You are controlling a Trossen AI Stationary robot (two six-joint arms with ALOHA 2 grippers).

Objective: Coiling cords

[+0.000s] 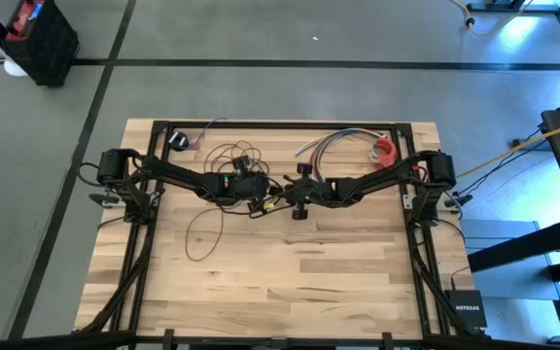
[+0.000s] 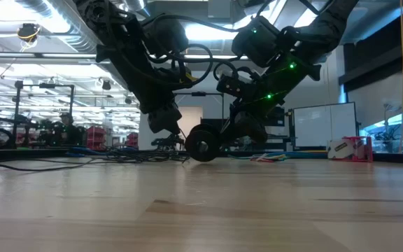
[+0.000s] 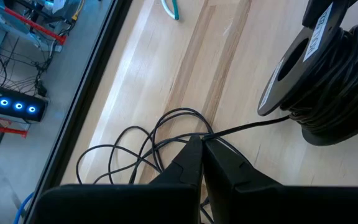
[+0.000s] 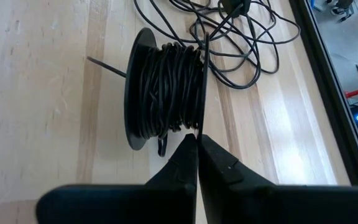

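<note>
One long, thin dark cord (image 1: 224, 173) is observed on the light wooden slatted table (image 1: 290, 282), lying in several loose loops toward the far-left part of the surface and partly wound onto one black plastic spool (image 4: 163, 87). The spool is seen standing on its flange edge near the table's centre, with many turns of cord already on it.

Two dark arms are counted, both reaching in to the table's middle. The left gripper (image 3: 201, 146) is found with its two fingers pressed together, and a single strand of the cord is pinched between the tips; that strand runs on from the fingertips to the spool. The right gripper (image 4: 197, 142) is likewise closed, its fingertips set against the rim of one spool flange; whether the flange is actually clamped cannot be told.

One short bundle of multicoloured wires (image 1: 333, 142) is noted near the far edge, with one red roll (image 1: 385, 149) just beside it. One small black round puck (image 1: 177, 141) is recorded at the far-left corner.
</note>
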